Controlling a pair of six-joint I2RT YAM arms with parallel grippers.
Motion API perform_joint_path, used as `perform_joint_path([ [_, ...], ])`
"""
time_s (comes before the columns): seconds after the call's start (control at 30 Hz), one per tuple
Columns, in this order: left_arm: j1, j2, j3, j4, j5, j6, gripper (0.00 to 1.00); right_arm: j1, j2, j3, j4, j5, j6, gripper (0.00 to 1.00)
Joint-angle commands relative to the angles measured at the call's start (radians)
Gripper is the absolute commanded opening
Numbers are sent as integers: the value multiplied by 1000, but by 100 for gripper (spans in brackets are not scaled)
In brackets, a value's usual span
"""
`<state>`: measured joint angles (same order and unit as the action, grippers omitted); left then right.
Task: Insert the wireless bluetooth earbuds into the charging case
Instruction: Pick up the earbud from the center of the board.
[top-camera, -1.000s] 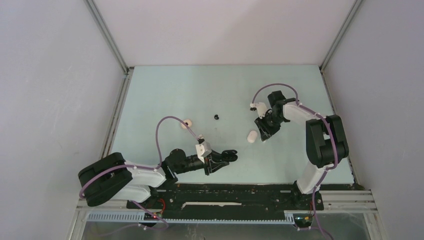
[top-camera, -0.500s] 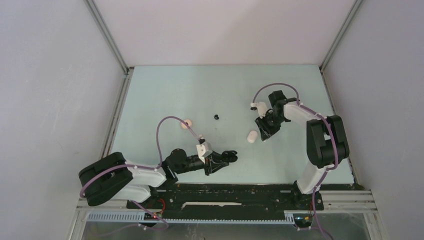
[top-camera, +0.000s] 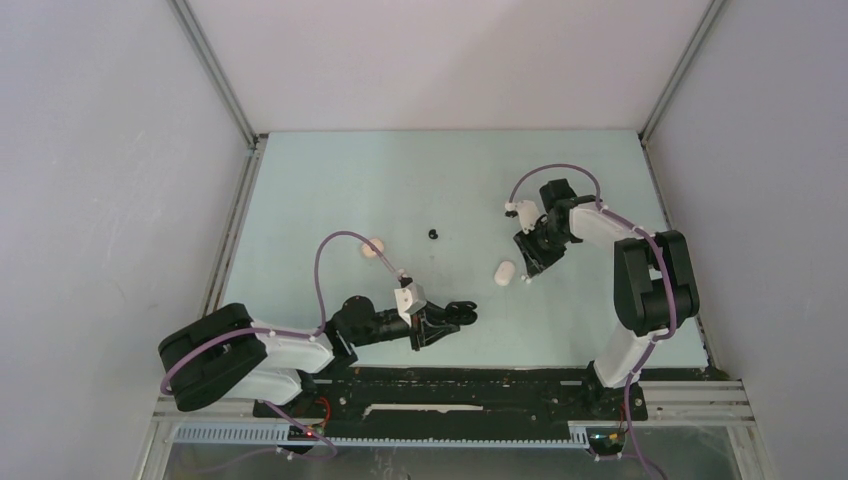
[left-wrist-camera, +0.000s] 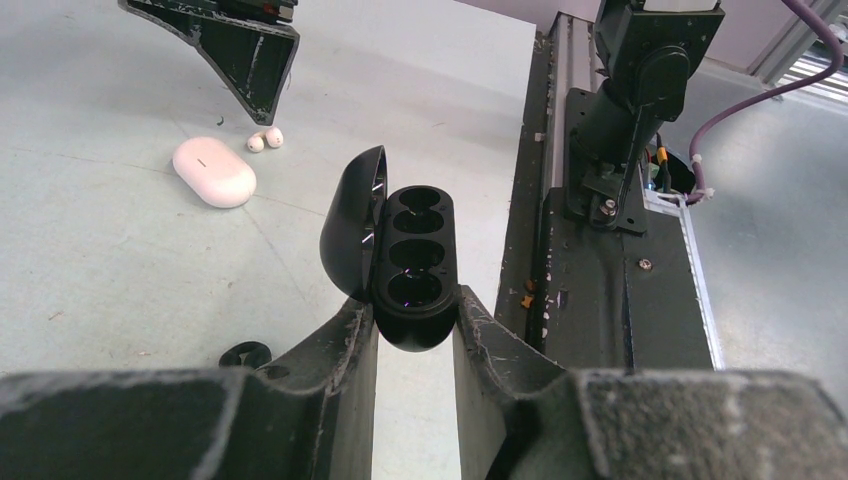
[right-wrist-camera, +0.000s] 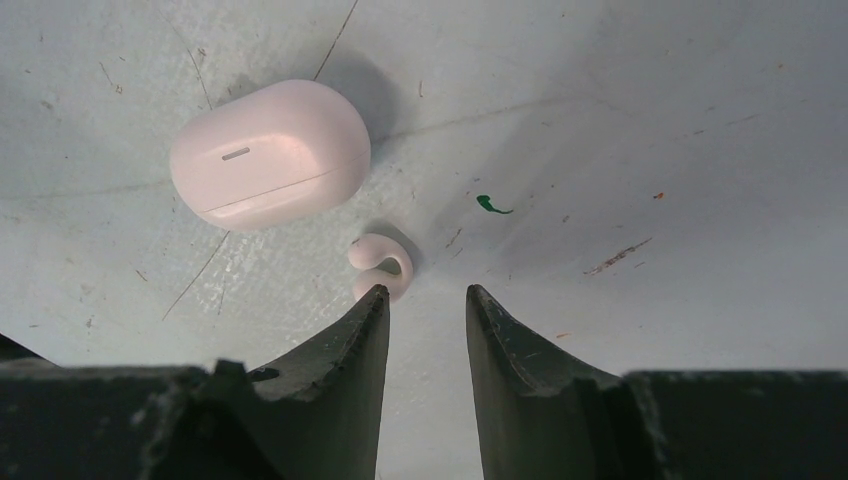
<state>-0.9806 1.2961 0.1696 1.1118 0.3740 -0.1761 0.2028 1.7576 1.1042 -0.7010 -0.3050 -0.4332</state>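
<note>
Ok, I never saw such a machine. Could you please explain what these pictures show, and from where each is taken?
These are two robot arms bolted to a table. The wide picture looks down from above; the other two come from a camera on each wrist, with that arm's own fingers at the bottom. The left gripper holds a black charging case, lid open, its wells seemingly empty. The right gripper is open and holds nothing; a pale pink earbud lies at one fingertip, beside a closed pale pink case. Farther off lie a small black piece and a cream thing, too small to name.
</note>
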Motion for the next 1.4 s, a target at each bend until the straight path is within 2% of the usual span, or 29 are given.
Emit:
perform_joint_path([
  [0.0, 2, 4, 29, 28, 15, 13, 0, -2, 3, 33, 7, 0, 3, 37],
  [0.57, 2, -5, 31, 6, 15, 20, 0, 9, 35, 34, -34, -62, -15, 37],
  [0.83, 0, 2, 39, -5, 20, 21, 0, 8, 30, 43, -55, -98, -13, 33],
  [1.0, 0, 4, 43, -12, 20, 21, 0, 7, 29, 47, -64, -118, -19, 25],
  [1.23, 0, 6, 44, -17, 23, 21, 0, -5, -1, 51, -55, -130, -10, 25],
  [1.37, 0, 11, 48, -22, 23, 21, 0, -13, -25, 51, -18, -85, 11, 25],
])
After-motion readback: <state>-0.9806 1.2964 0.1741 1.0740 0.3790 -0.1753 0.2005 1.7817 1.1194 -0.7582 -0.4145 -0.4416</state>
